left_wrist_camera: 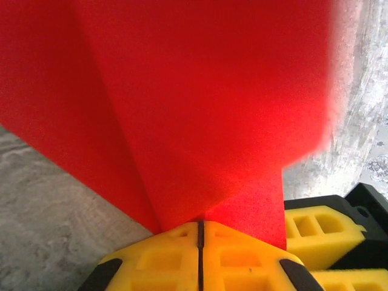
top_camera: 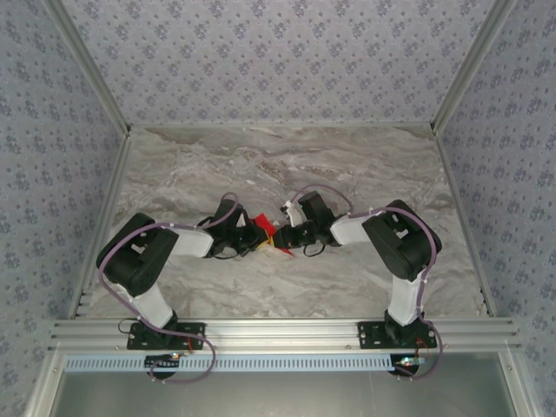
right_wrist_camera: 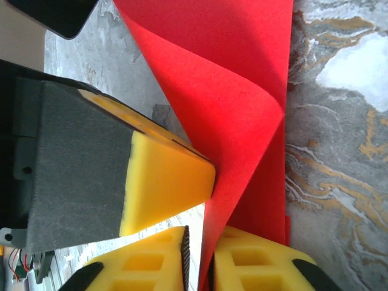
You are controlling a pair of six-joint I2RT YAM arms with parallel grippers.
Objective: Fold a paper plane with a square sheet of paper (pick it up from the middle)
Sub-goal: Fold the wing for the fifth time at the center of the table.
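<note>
The red paper [top_camera: 262,222] is held off the marble table, folded, between both grippers at the table's middle. My left gripper [top_camera: 258,236] is shut on it: in the left wrist view its yellow jaws [left_wrist_camera: 200,233] press together on a lower point of the sheet [left_wrist_camera: 200,109], which fans upward in layered folds. My right gripper [top_camera: 281,236] meets it from the right. In the right wrist view a paper edge [right_wrist_camera: 236,103] runs down between the right gripper [right_wrist_camera: 200,257], whose jaws stand slightly apart; the sheet lies against the right finger, with a gap on the left. A left finger [right_wrist_camera: 170,176] touches the sheet.
The grey-veined marble table [top_camera: 287,165] stretches bare behind and to both sides of the grippers. Patterned walls with metal posts close it in on three sides. An aluminium rail [top_camera: 278,333] carrying both arm bases runs along the near edge.
</note>
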